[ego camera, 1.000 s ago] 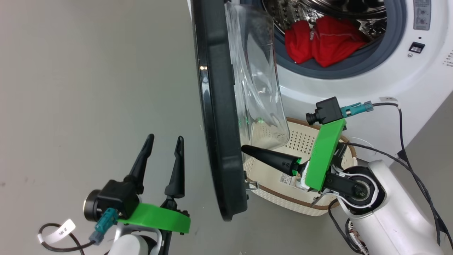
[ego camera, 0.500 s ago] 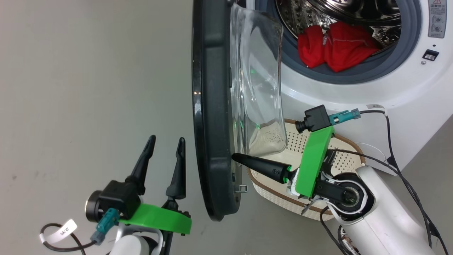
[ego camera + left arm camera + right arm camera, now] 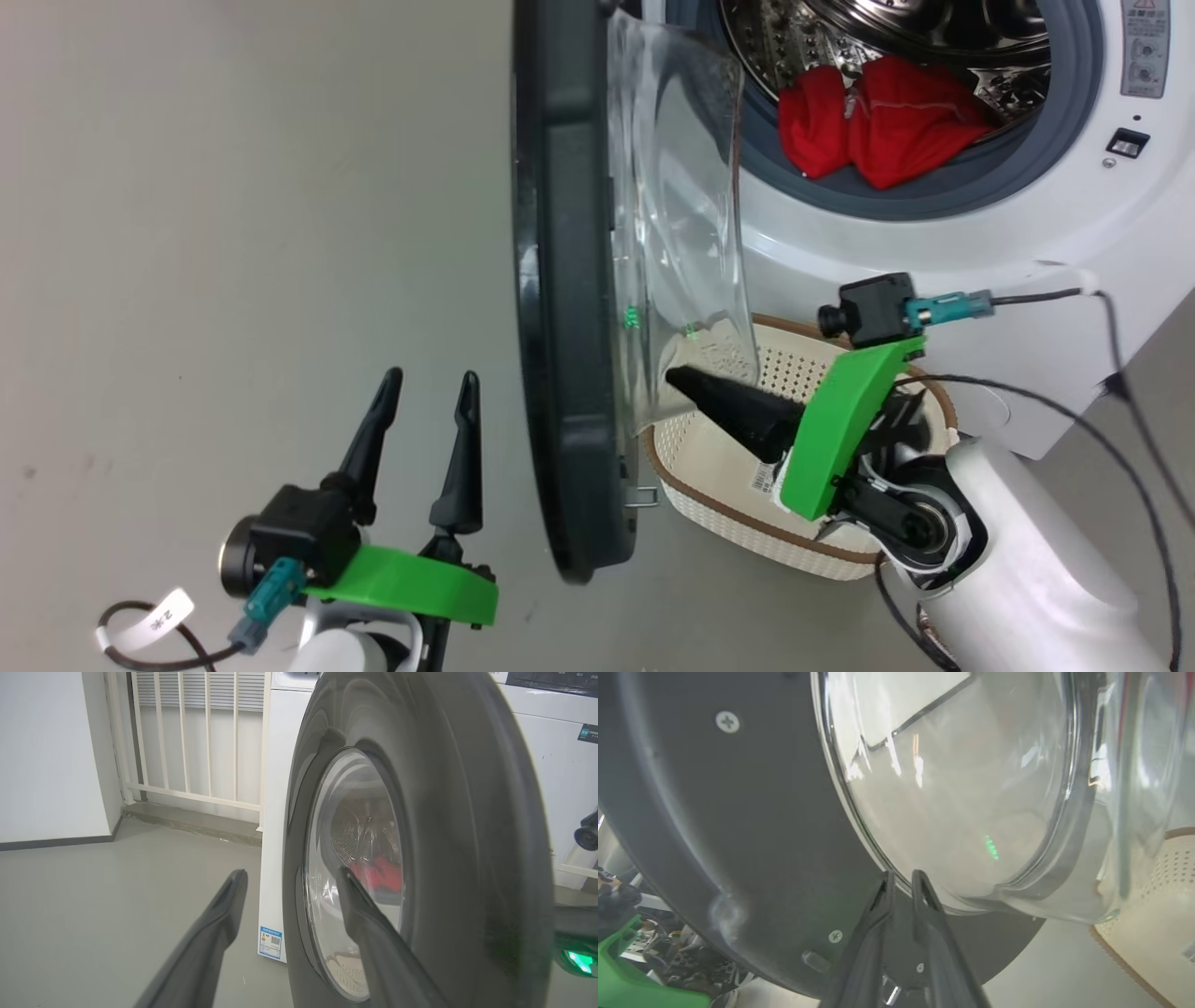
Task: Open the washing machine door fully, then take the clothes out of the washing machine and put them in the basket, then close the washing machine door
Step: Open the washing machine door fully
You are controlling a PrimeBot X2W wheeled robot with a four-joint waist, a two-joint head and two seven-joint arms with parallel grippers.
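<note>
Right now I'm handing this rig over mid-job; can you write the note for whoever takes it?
Left claw: open, empty, over the floor outside the washing machine door.
Right claw: fingers slightly parted, empty, tips at the door's inner side by the glass.
Clothes: inside the washing machine. Basket: on the floor in front, no clothes seen inside.
Done: door swung out. Left: open it fully, move clothes to basket, close door.

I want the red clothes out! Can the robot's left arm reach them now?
Probably not yet: the washing machine door stands between the left end effector and the clothes in the drum.
</note>
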